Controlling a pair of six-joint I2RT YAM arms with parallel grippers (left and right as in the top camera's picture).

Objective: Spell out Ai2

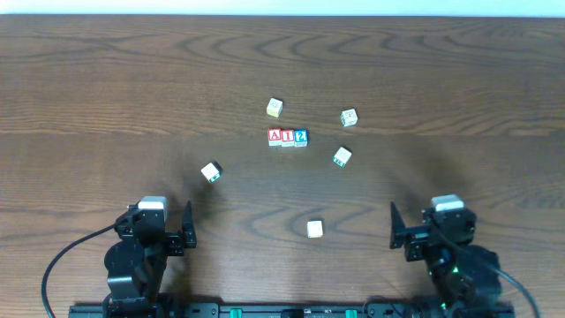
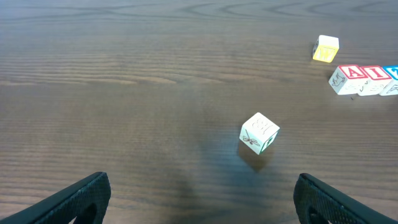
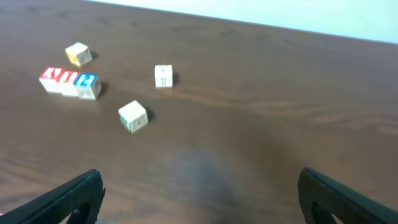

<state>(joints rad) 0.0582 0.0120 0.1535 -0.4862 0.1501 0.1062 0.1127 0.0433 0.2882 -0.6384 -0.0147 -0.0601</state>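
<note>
- The A block [image 1: 274, 136], I block [image 1: 288, 137] and 2 block [image 1: 301, 136] sit touching in a row at mid-table, and the word appears complete.
- The left gripper [image 1: 187, 228] and right gripper [image 1: 395, 228] hover at the near edge, jaws spread wide, holding nothing.
- Best handling now is likely to leave the row alone.
- Spare blocks lie scattered around; the closest spare block [image 1: 342, 157], just beyond the row, blocks nothing.
</note>
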